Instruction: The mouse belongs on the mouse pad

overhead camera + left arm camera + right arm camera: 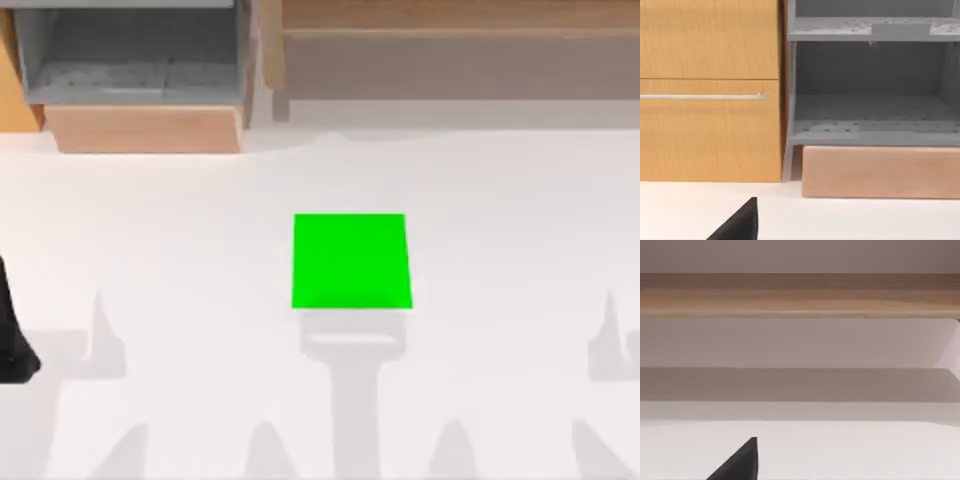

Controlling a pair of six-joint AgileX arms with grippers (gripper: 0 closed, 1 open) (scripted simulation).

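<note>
The mouse pad (351,261) sits flat on the white table (180,250), a plain bright green square just about mid-table in the top view, and its green surface is bare — nothing rests on it.

Behind the mouse pad, at the far edge of the table, stands a grey shelf unit (135,50) off to the left, with a pale wooden block (145,128) at its foot. To the right of that, still behind the pad, runs a long wooden shelf (450,45) along the wall. In front of the pad, soft grey shadows lie across the tabletop.

Well to the left of the mouse pad, at the very edge of the top view, a black part of the left arm (12,340) pokes in low over the table.

The left wrist view looks across the table at the grey shelf unit (872,90), with the wooden block (880,172) below it and a wooden cabinet (710,90) with a thin metal handle (702,96) beside it. A black tip of the left pincer (740,222) juts in there — whether it is released or clenched cannot be told.

The right wrist view faces the long wooden shelf (800,295), and a black tip of the right pincer (740,462) shows over the white table; its state cannot be told either.
</note>
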